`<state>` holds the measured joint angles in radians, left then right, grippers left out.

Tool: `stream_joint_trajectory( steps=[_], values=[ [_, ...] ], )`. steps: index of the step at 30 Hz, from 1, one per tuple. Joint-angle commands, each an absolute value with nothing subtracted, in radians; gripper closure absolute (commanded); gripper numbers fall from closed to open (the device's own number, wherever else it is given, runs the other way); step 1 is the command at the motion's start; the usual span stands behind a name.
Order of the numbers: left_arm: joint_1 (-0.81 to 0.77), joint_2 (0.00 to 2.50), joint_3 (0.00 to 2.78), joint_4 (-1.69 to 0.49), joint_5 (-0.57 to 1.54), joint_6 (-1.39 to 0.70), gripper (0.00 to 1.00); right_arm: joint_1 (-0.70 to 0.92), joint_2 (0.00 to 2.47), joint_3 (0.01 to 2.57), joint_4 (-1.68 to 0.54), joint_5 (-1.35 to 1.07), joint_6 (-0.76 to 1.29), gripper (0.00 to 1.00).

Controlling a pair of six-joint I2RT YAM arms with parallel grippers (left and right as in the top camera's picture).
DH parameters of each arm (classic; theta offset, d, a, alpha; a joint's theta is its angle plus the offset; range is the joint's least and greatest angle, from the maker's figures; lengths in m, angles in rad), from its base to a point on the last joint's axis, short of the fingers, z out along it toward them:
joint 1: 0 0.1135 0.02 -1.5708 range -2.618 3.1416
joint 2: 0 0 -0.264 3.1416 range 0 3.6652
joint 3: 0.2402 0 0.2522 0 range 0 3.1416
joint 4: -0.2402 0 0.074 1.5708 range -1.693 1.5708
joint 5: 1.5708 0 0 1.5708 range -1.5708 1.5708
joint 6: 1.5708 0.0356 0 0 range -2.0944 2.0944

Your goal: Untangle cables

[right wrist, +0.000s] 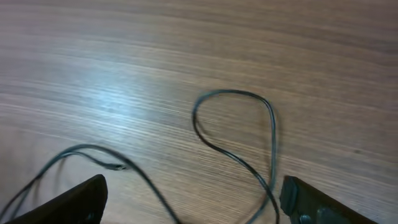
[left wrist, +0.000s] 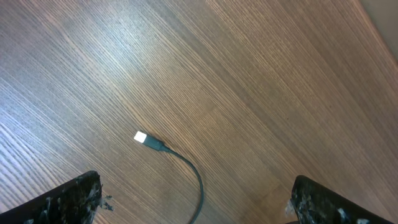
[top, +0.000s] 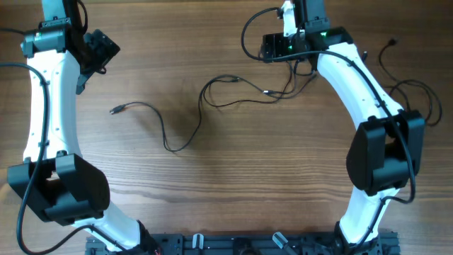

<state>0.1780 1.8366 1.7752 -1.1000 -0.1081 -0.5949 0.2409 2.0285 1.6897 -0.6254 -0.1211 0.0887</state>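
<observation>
Thin black cables lie on the wooden table. One long cable [top: 164, 139] starts at a silver plug [top: 113, 110] on the left, then curves right into a loose tangle [top: 244, 95] near the middle. My left gripper [top: 99, 51] is open at the far left; in the left wrist view its fingers [left wrist: 199, 211] straddle the cord behind the silver plug [left wrist: 142, 138] without touching it. My right gripper [top: 287, 53] is open above the tangle's right end. In the right wrist view its fingers [right wrist: 193, 211] hang over a cable loop [right wrist: 236, 124], empty.
Another thin black cord [top: 417, 88] with a small plug end [top: 391, 44] lies at the far right, partly under the right arm. The table's far edge [left wrist: 382, 25] shows in the left wrist view. The arm bases stand at the front edge.
</observation>
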Motion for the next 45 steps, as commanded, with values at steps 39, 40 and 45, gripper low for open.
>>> stream_joint_trajectory(
  steps=[39,40,45],
  values=[
    [0.178,1.844,1.771,-1.101,-0.125,-0.580,0.00,0.597,2.185,1.676,-0.606,-0.179,0.527,0.60],
    [0.178,1.844,1.771,-1.101,-0.125,-0.580,0.00,0.597,2.185,1.676,-0.617,-0.179,0.527,0.62],
    [0.178,1.844,1.771,-1.101,-0.125,-0.580,0.00,0.617,2.186,1.656,-0.681,-0.183,0.535,0.66]
  ],
)
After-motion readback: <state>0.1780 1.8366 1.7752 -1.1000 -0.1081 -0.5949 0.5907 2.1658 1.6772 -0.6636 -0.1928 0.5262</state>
